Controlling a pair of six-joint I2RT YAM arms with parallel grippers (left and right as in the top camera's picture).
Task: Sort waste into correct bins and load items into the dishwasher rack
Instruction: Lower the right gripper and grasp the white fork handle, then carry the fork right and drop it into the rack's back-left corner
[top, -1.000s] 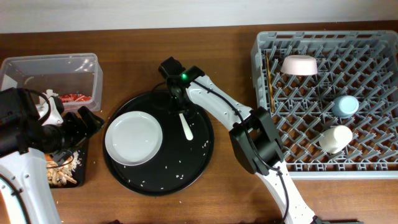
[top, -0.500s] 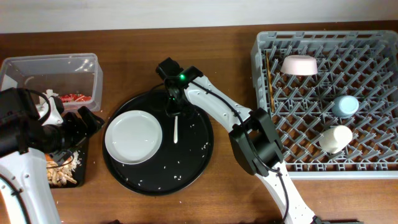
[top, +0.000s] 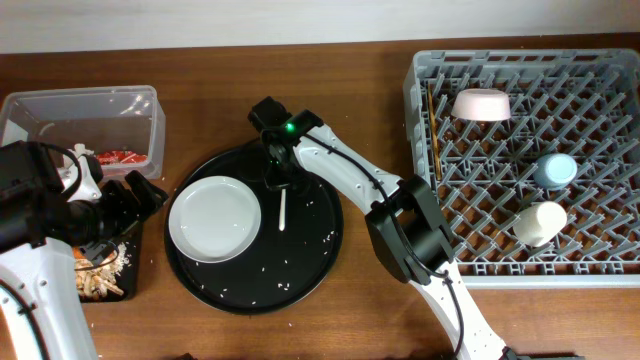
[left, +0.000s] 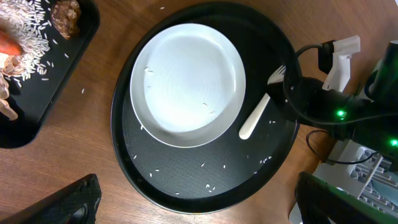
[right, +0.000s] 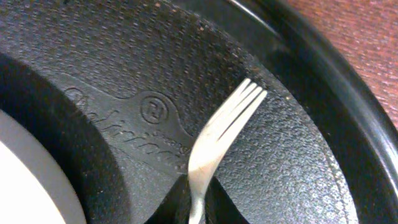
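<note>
My right gripper (top: 279, 178) is low over the large round black tray (top: 322, 250) and shut on the neck of the white-handled metal fork (top: 283, 210). In the right wrist view the fork (right: 219, 134) sits between my fingers (right: 196, 208), tines pointing away, over the tray floor. The white round plate (top: 214, 221) lies on the tray just left of the fork; both show in the left wrist view, plate (left: 186, 84) and fork (left: 256, 115). My left gripper (top: 128, 200) is open and empty, left of the tray, its fingers (left: 199, 211) wide apart.
The clear tub (top: 60, 108) holds the red wrapper (top: 122, 157). The shallow black tray (top: 128, 290) holds rice and brown scraps (left: 37, 59). The grey rack (top: 590, 270) holds the bowl (top: 480, 103), blue cup (top: 555, 168), white cup (top: 538, 222) and chopsticks (top: 431, 120). Rice grains lie scattered on the round tray.
The right gripper shifted slightly, and the fork swung from a slant to pointing straight toward the front. The left arm has not moved.
</note>
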